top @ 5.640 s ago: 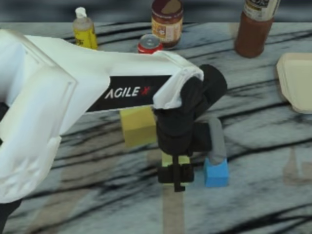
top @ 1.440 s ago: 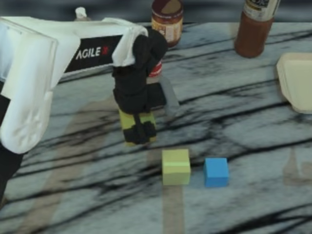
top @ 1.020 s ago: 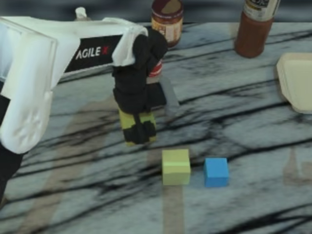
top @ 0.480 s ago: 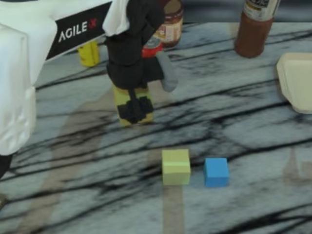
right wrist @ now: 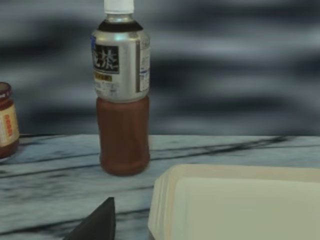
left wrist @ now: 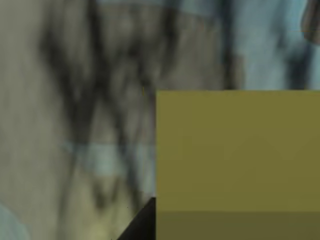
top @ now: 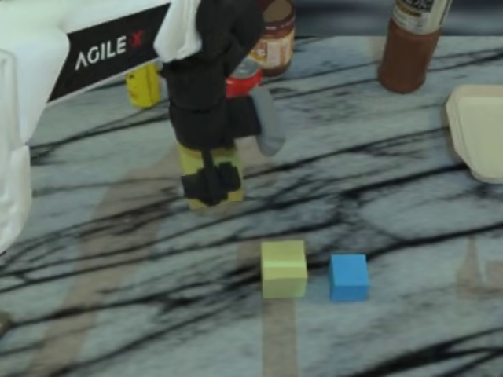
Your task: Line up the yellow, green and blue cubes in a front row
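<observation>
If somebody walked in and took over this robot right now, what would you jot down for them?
Left gripper: shut on the yellow cube, held above the table, behind and to the left of the other two cubes.
Right arm: parked off to the right, near the cream tray; one of its fingers is in sight.
Green cube and blue cube: side by side at the front, a small gap between them.
Done: green and blue placed.
Left: set yellow down left of green, in line, then let go.

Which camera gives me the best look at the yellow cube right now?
The top view: the yellow cube sits in the left gripper, behind and left of the green cube. The left wrist view shows a flat yellow face filling the lower right of the frame. The right wrist view misses it.
</observation>
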`<action>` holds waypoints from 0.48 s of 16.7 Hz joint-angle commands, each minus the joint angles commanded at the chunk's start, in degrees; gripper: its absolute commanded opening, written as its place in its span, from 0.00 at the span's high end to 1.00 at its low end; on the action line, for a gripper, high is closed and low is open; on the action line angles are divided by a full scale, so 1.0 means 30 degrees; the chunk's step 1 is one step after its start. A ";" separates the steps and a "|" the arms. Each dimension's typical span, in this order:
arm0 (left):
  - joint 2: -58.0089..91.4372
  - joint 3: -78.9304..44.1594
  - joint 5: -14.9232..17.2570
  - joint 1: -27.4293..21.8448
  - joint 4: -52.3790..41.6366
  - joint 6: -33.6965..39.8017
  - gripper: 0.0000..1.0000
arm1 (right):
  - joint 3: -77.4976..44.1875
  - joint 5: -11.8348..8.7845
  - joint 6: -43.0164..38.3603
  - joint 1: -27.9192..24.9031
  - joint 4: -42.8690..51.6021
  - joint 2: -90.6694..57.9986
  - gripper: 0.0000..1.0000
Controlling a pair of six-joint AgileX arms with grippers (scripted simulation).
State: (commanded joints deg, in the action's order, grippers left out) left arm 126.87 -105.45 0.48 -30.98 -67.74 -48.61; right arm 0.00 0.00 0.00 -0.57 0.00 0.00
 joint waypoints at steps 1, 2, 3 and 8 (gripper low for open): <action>-0.0721 0.1051 0.0004 -0.0137 0.0216 -0.0305 1.00 | 0.0000 0.0000 0.0000 0.0000 0.0000 0.0000 0.00; -0.1489 0.2270 0.0010 -0.0281 0.0440 -0.0630 1.00 | 0.0000 0.0000 0.0000 0.0000 0.0000 0.0000 0.00; -0.2298 0.3568 0.0016 -0.0424 0.0674 -0.0961 1.00 | 0.0000 0.0000 0.0000 0.0000 0.0000 0.0000 0.00; -0.5881 0.8204 0.0038 -0.0983 0.1792 -0.2331 1.00 | 0.0000 0.0000 0.0000 0.0000 0.0000 0.0000 0.00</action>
State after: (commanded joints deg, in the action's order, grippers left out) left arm 109.23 -80.84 0.59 -33.93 -62.36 -55.60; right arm 0.00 0.00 0.00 -0.57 0.00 0.00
